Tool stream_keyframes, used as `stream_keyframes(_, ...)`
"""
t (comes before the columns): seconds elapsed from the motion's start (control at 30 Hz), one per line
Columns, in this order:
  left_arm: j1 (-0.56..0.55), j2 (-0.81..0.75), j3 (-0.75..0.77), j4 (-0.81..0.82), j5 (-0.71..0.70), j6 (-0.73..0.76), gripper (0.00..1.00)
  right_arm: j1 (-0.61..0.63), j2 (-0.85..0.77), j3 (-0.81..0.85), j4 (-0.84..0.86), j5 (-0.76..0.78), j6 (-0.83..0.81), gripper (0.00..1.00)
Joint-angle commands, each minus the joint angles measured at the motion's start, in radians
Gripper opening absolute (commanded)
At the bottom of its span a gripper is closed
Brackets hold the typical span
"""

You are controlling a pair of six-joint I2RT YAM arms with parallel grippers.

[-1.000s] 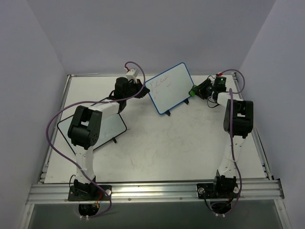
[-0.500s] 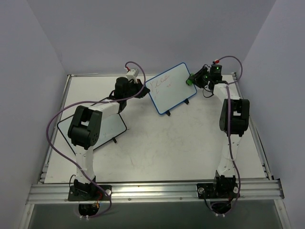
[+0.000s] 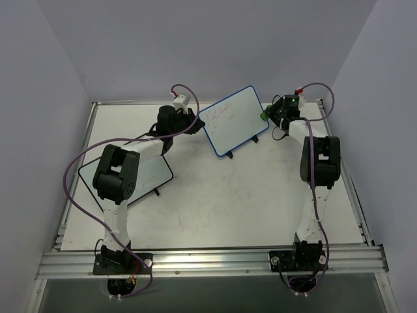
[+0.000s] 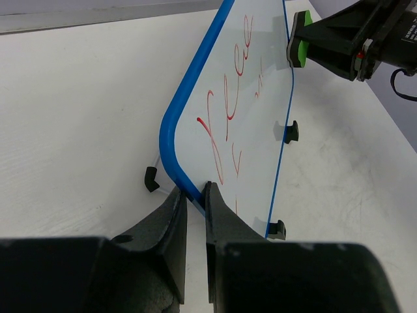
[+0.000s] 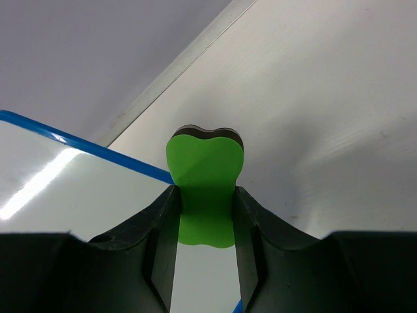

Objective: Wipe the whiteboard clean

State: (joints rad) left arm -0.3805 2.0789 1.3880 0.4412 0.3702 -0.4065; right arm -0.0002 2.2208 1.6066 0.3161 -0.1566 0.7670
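Note:
The whiteboard point(image 3: 233, 124), blue-framed with small black feet, stands tilted at the back of the table. Red writing point(image 4: 227, 124) covers its left half. My left gripper point(image 3: 195, 121) is shut on the board's blue frame point(image 4: 171, 140) at its upper left corner, one finger on each side; its jaws point(image 4: 193, 192) show this close up. My right gripper point(image 3: 272, 112) is shut on a green eraser point(image 5: 205, 176) with a dark pad. The eraser point(image 4: 300, 49) sits at the board's right edge point(image 5: 78, 151), near the lower corner, its pad facing the white surface.
A black-framed whiteboard point(image 3: 156, 175) lies at the left, partly under my left arm. Purple cables loop above both arms. A metal rail point(image 4: 98, 16) runs along the table's near edge, with enclosure walls close on all sides.
My right gripper has moved the green eraser only slightly, still by the board's right edge near the lower corner. The left gripper and the board have not moved.

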Motion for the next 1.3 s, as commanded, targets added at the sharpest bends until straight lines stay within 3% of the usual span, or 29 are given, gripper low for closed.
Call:
stream_keyframes(0.0, -0.021, 0.006, 0.002, -0.104, 0.003, 0.109, 0.02, -0.006, -0.089, -0.02, 0.075, 0.107, 0.015, 0.0)
stream_keyframes(0.9, -0.021, 0.012, 0.003, -0.108, -0.001, 0.112, 0.02, 0.049, -0.036, 0.099, 0.038, 0.154, 0.025, 0.0)
stream_keyframes(1.27, -0.024, 0.013, 0.0, -0.105, -0.001, 0.112, 0.02, 0.035, -0.079, -0.013, 0.06, 0.232, 0.014, 0.0)
